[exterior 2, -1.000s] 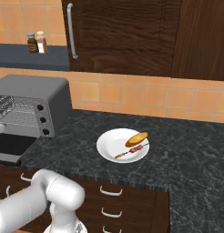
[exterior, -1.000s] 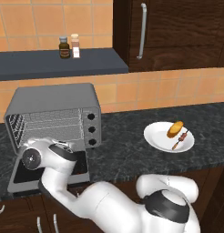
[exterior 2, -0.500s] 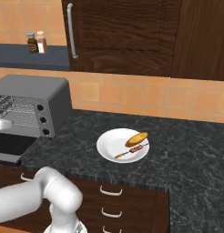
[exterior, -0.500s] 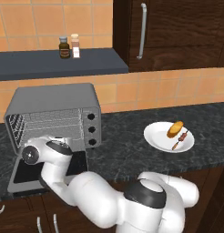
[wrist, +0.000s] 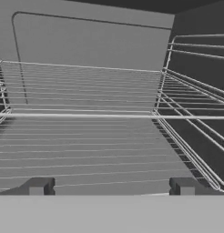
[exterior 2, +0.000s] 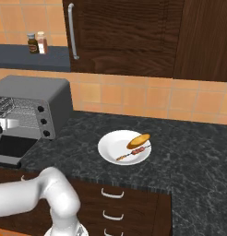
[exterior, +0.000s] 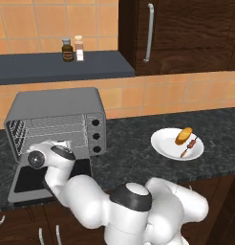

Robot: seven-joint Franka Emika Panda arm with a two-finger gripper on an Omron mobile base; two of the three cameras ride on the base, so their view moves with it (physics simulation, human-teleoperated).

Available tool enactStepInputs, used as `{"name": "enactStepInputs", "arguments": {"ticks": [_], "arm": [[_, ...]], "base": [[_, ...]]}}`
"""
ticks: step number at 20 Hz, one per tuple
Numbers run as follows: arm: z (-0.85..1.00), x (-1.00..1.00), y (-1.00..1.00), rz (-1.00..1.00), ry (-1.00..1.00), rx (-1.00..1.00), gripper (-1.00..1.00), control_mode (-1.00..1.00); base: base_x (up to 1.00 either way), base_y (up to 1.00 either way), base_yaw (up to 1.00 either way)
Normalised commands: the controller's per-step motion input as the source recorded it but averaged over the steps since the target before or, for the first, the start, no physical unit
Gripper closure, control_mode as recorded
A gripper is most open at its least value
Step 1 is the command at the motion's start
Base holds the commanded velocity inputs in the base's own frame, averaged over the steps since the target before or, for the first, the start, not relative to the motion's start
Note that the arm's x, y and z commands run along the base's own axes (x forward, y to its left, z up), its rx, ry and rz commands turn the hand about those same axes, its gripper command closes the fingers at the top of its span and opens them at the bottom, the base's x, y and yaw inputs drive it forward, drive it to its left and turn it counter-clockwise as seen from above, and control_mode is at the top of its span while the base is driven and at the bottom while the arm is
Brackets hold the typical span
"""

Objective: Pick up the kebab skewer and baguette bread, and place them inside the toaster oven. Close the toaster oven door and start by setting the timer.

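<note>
My gripper [wrist: 111,187] has crept nearer the oven [exterior: 57,122], fingers apart and empty, rack just ahead; bread [exterior: 184,135] and skewer [exterior: 188,146] still wait.

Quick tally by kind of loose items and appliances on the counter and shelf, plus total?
Toaster oven: 1
White plate: 1
Baguette bread: 1
Kebab skewer: 1
Shelf bottles: 2, dark bottle and pale shaker
Total: 6
</note>
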Motion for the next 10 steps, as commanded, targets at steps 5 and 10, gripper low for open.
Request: {"name": "enactStepInputs", "arguments": {"ticks": [5, 10], "arm": [[-0.25, 0.28, 0.31, 0.0, 0.02, -0.01, -1.0, -1.0], [-0.17, 0.28, 0.17, 0.0, 0.01, 0.0, -1.0, -1.0]], "base": [[0.0, 0.0, 0.0], [0.0, 0.0, 0.0]]}}
